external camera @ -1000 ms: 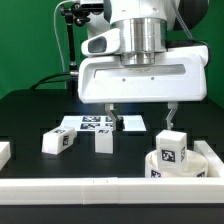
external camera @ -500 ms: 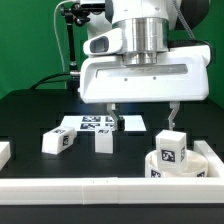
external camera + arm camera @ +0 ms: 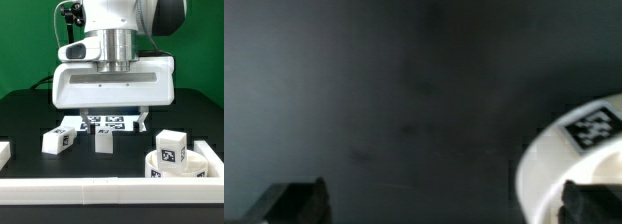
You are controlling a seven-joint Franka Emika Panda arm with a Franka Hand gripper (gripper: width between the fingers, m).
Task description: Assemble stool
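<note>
The pincer [image 3: 115,120] hangs wide open and empty over the bench [image 3: 25,118]. In the exterior view the nearest leg [image 3: 103,142] lies on its side at 6 o'clock, the seat [image 3: 198,166] at 4 o'clock.

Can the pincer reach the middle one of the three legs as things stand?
Probably yes: the pincer hangs open and empty near the leg, and nothing lies over that leg or touches it.
</note>
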